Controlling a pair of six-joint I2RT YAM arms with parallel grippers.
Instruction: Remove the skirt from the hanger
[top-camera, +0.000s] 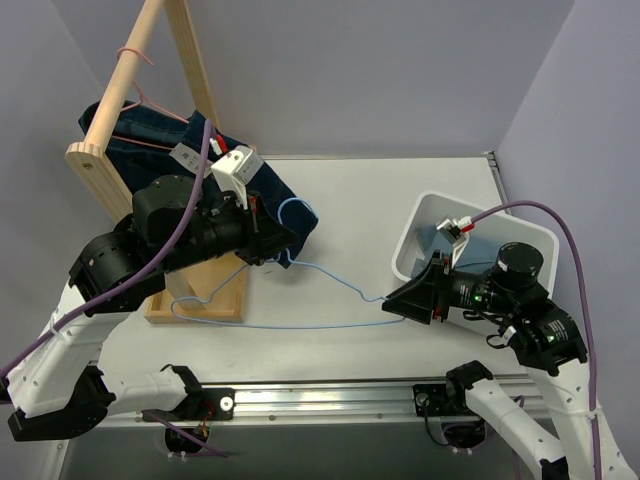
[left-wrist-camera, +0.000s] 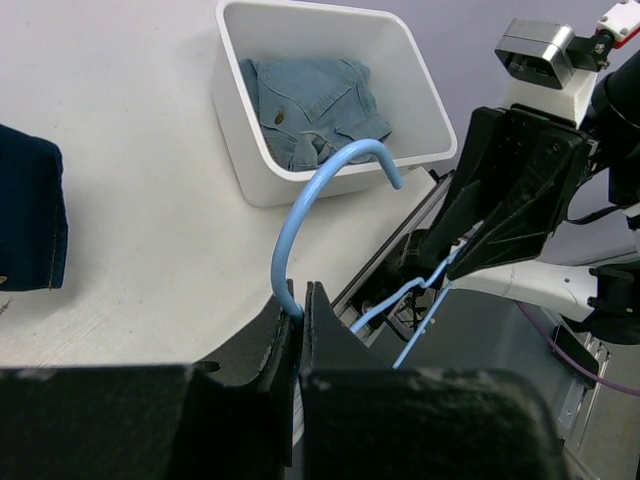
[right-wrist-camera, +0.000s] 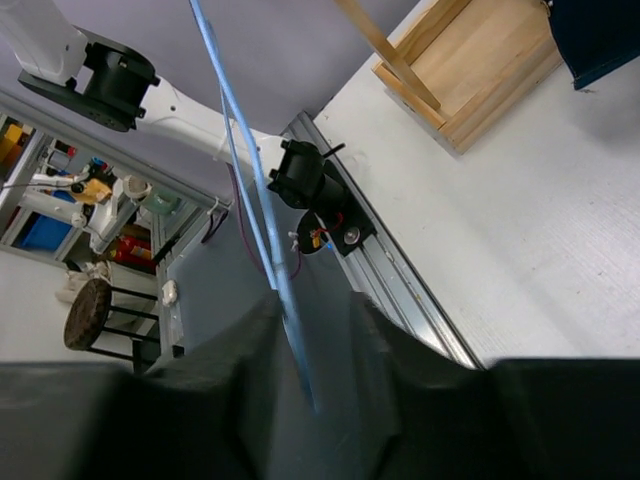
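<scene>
Wire of the pale blue hanger (left-wrist-camera: 279, 255) is stretching between our two arms above the white counter (top-camera: 380, 200), and we are seeing no cloth on the lengths of it that show. Our left tool (top-camera: 283, 250) is clenching the hanger at the foot of its hook, jaws pressed flat against the wire, with the hook curving up and away from the fingertips. Our right tool (top-camera: 390, 303) is meeting the hanger's far shoulder from the other side; its fingers are standing apart on either side of the wire, straddling it rather than pinching it. We are seeing a crumpled light denim garment (left-wrist-camera: 315, 105) lying inside the white bin (left-wrist-camera: 240, 150) on the right of the counter, just behind our right arm, well apart from the hanger's hook. A dark denim garment (top-camera: 275, 195) is hanging from the wooden rack (top-camera: 95, 170) on the left, partly hidden under our left arm. We are not able to tell from these views which of the two pieces is the skirt
</scene>
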